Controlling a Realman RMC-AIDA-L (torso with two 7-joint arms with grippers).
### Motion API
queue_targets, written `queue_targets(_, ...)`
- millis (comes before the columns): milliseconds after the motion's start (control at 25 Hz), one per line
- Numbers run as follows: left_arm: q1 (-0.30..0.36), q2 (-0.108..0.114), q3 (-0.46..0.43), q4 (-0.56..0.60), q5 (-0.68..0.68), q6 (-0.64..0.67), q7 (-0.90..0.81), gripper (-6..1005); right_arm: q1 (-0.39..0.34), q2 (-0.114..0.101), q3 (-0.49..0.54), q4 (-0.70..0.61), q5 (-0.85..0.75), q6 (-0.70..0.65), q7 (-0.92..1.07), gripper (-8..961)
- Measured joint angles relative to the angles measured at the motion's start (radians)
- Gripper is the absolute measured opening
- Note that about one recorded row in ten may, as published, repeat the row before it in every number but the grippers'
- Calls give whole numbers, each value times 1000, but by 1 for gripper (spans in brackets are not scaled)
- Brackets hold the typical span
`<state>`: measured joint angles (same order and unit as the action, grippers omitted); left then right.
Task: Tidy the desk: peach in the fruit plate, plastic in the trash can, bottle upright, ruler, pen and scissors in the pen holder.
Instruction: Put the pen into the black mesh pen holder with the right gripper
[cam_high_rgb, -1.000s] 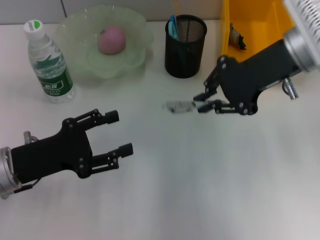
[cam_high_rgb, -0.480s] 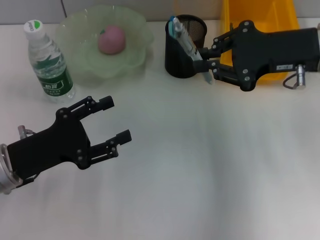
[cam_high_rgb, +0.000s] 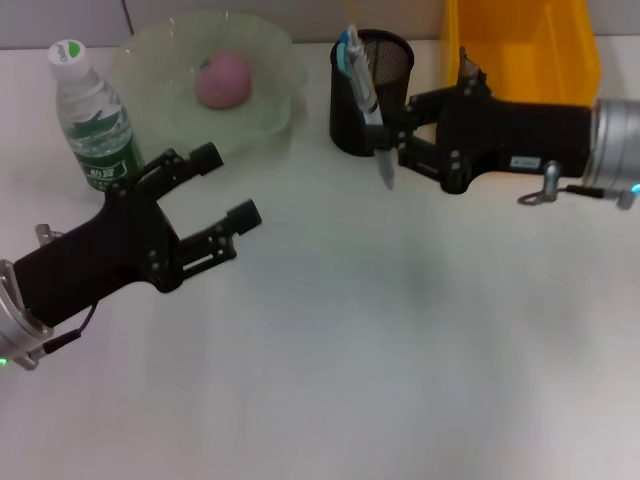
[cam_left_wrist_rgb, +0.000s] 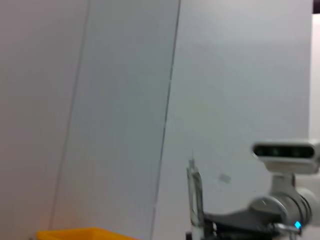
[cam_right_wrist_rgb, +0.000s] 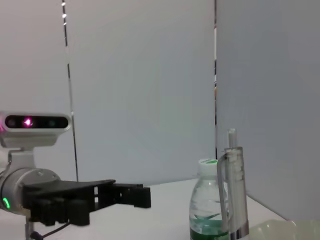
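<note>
My right gripper (cam_high_rgb: 388, 140) is shut on a clear pen (cam_high_rgb: 367, 100), held nearly upright against the front of the black mesh pen holder (cam_high_rgb: 385, 62), tip (cam_high_rgb: 386, 180) well above the table. The pen (cam_right_wrist_rgb: 234, 190) also shows in the right wrist view. Something blue (cam_high_rgb: 343, 52) stands in the holder; I cannot tell what it is. The peach (cam_high_rgb: 223, 79) lies in the green fruit plate (cam_high_rgb: 150, 60). The bottle (cam_high_rgb: 92, 120) stands upright at far left. My left gripper (cam_high_rgb: 228, 185) hangs open beside it, holding nothing. Ruler and scissors are not in view.
A yellow bin (cam_high_rgb: 520, 45) stands behind my right arm, with a small crumpled piece (cam_high_rgb: 470, 68) inside it. The left wrist view shows the pen (cam_left_wrist_rgb: 195, 200) and bin edge (cam_left_wrist_rgb: 75, 233) from afar.
My right gripper has carried the pen from the table up to the holder, then shifted left. The left arm has moved up toward the bottle and plate.
</note>
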<state>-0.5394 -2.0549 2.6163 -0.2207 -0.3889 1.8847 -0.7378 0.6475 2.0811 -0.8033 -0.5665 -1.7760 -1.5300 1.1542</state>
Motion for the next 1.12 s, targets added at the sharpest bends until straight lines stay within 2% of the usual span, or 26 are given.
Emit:
queue_targets(160,0,-3,-1,0,-3,-13,2,799,-2,2,5,86,36,22,-79,122)
queue_targets(400,-5,-9,11,1,3,-118,5,798,2,4,-1,290,168,93,-320,122)
queue_targets(520,-5,-9,15,3,4,-129,11,798,9,5,0,343,204,109,-372,122)
queue_targets(1120,1,-12,21,33,16,-153,28,798,5,8,8,411,292,115,-437,123)
